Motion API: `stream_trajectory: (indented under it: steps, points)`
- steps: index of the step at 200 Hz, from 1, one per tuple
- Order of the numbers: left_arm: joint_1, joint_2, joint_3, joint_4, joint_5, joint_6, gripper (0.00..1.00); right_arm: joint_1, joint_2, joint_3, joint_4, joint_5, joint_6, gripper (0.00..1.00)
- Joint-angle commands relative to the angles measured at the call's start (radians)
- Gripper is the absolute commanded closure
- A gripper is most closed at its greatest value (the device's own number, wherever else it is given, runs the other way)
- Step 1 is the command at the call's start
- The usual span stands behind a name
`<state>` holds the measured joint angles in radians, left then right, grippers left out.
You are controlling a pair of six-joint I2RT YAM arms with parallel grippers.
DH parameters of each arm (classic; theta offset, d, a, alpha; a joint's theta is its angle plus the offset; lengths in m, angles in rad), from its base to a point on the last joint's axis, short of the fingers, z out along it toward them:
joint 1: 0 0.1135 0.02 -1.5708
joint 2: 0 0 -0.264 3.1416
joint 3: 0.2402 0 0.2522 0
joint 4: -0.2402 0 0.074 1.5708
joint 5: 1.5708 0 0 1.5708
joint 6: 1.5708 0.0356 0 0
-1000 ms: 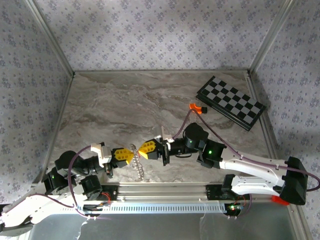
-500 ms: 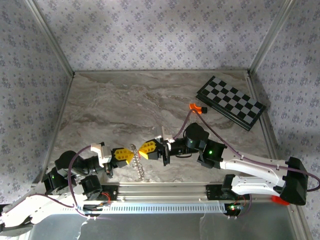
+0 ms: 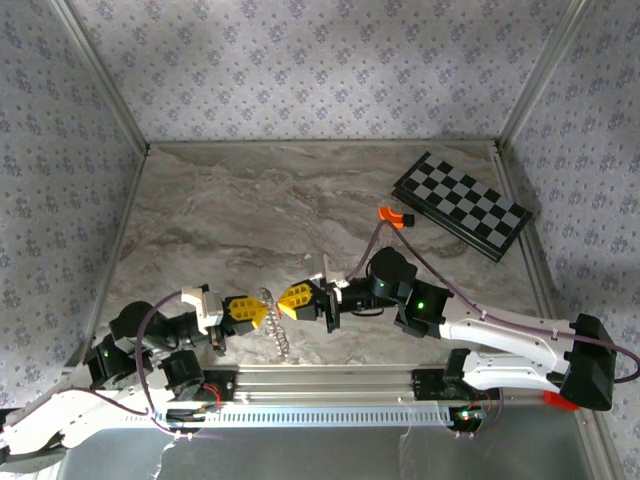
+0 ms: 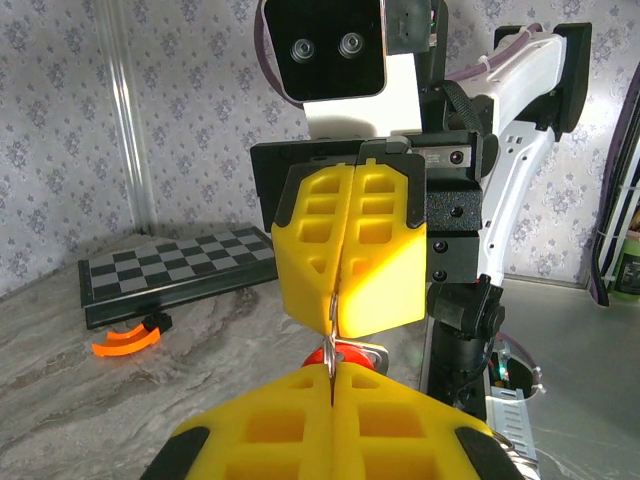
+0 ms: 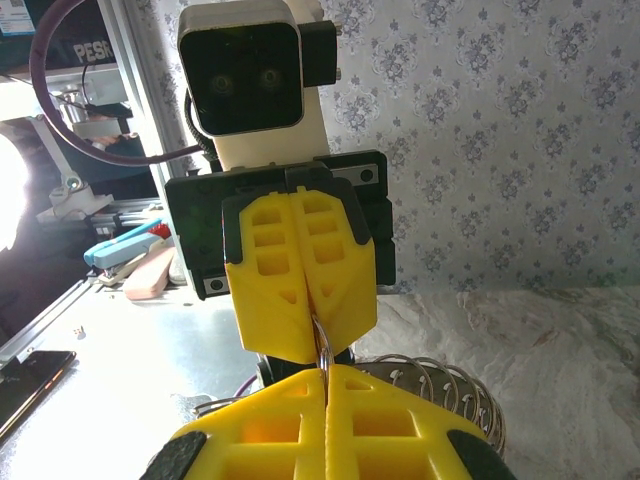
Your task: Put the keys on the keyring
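Observation:
The keyring [image 3: 275,328] hangs between my two grippers above the table's near edge, its silver wire wound like a coil [image 5: 445,385]. My left gripper [image 3: 262,312] is shut on the ring's thin wire [image 4: 331,352] from the left. From the right, my right gripper [image 3: 283,303] is shut on the same wire [image 5: 322,345], its yellow fingertips almost meeting the left ones. The red head of the key [image 4: 347,357] peeks out just behind the wire, below the right gripper's fingers [image 4: 375,260]. Its shaft is hidden, and I cannot tell whether it sits on the ring.
A black-and-white chequered board [image 3: 461,205] lies at the back right, with an orange curved piece [image 3: 392,216] just beside its near-left edge. The marble table [image 3: 250,210] has patterned walls on three sides. A metal rail [image 3: 330,382] runs along the near edge.

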<state>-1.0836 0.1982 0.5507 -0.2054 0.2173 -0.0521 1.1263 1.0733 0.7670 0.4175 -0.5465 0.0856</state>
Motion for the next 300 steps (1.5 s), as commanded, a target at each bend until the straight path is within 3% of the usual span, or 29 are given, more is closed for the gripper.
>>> stream_trajectory:
  steps: [1, 300]
  points:
    - [0.005, -0.016, 0.004, 0.063, 0.020, 0.013, 1.00, 0.003, -0.010, -0.002, 0.023, -0.001, -0.013, 1.00]
    - [0.005, -0.021, 0.005, 0.063, 0.019, 0.014, 1.00, 0.005, 0.002, 0.006, 0.035, -0.030, -0.015, 1.00]
